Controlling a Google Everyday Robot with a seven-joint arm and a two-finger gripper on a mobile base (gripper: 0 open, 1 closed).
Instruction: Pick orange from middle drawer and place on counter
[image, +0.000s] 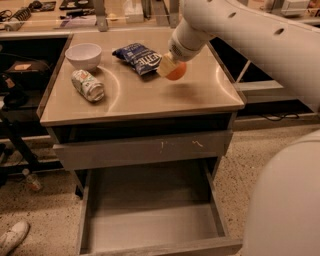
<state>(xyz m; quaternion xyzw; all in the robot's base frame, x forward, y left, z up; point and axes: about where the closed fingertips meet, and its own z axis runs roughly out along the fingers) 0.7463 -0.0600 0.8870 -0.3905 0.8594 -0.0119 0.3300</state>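
The orange (177, 71) is held in my gripper (170, 67), just above the counter (150, 97), right of the blue chip bag. The gripper is shut on the orange, with a pale fingertip (165, 65) showing on its left side. The white arm reaches in from the upper right. Below, the middle drawer (152, 210) is pulled fully open, and its grey floor is bare.
On the counter sit a white bowl (83, 55) at the back left, a can lying on its side (88, 85) and a blue chip bag (139, 57). The shut upper drawer front (142, 149) has pale scratch marks. A cluttered bench (75, 15) runs behind.
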